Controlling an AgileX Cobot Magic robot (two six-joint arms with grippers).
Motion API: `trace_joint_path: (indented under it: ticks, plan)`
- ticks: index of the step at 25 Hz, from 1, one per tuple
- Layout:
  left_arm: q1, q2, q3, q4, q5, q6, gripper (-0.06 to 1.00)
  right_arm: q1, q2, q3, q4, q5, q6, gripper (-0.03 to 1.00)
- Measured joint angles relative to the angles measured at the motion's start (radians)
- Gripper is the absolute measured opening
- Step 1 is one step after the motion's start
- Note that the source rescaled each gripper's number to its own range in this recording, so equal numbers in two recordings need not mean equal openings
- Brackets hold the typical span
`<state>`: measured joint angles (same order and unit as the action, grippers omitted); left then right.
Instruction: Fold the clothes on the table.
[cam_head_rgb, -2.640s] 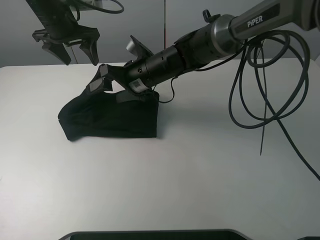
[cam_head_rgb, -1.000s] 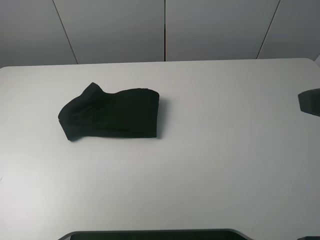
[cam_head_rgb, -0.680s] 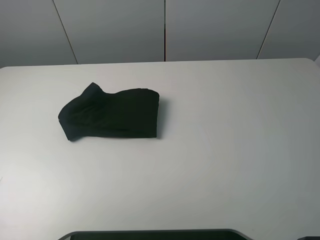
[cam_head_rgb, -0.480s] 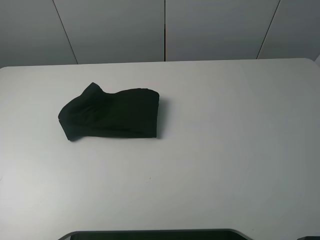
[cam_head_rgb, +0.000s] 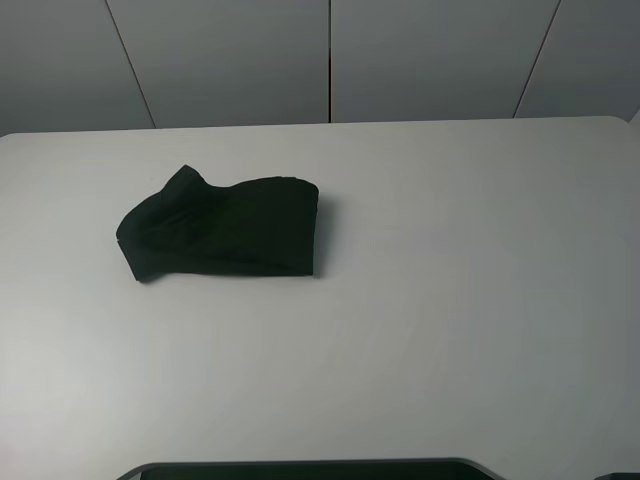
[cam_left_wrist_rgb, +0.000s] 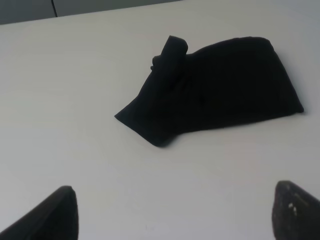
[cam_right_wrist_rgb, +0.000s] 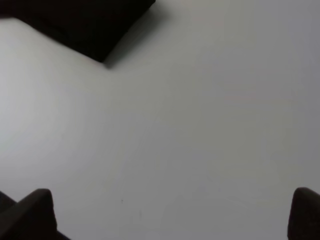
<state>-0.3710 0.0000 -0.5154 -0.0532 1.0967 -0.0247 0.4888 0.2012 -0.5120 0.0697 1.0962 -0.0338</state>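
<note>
folded black shirt on the white table, both arms clear of it

exterior high: the shirt (cam_head_rgb: 222, 238) lies as a compact bundle left of centre on the table (cam_head_rgb: 450, 300), no arm in view. left wrist: the left gripper (cam_left_wrist_rgb: 172, 212) is spread wide, empty, near the bundle; one loose flap sticks up and could unroll. right wrist: the right gripper (cam_right_wrist_rgb: 172, 212) is also wide and empty, and a careless return pass could snag the shirt's corner.

Both arms out of the high view. Left gripper (cam_left_wrist_rgb: 172, 212) fingers spread wide, holding nothing. Right gripper (cam_right_wrist_rgb: 170, 215) same, wide open.
</note>
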Motion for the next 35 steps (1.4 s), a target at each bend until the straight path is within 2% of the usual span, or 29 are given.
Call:
trace_joint_path:
  ticks: [9,18,21,24,29,31,35]
  plan:
    - [0.0,0.0,0.003,-0.002,-0.008,0.0,1.0,0.0,-0.192,0.0,0.0,0.0,0.0,0.99]
    - [0.015,0.0,0.003,-0.012,-0.008,0.0,1.0,-0.017,-0.202,0.0,0.0,0.0,0.0,0.99]
    - [0.052,0.0,0.003,-0.015,-0.008,0.0,1.0,-0.1,-0.202,0.0,0.0,0.0,0.0,0.99]
    - [0.098,0.0,0.003,-0.015,-0.008,0.0,1.0,-0.228,-0.202,0.0,0.0,0.0,0.0,0.99]
    - [0.167,0.0,0.003,-0.015,-0.012,0.0,1.0,-0.39,-0.202,0.0,0.0,0.0,-0.008,0.99]
    - [0.179,0.0,0.003,-0.015,-0.012,0.0,1.0,-0.43,-0.202,0.0,0.0,0.0,-0.01,0.99]
    - [0.179,0.0,0.003,-0.015,-0.014,0.0,1.0,-0.443,-0.202,0.0,0.0,0.0,-0.017,0.99]
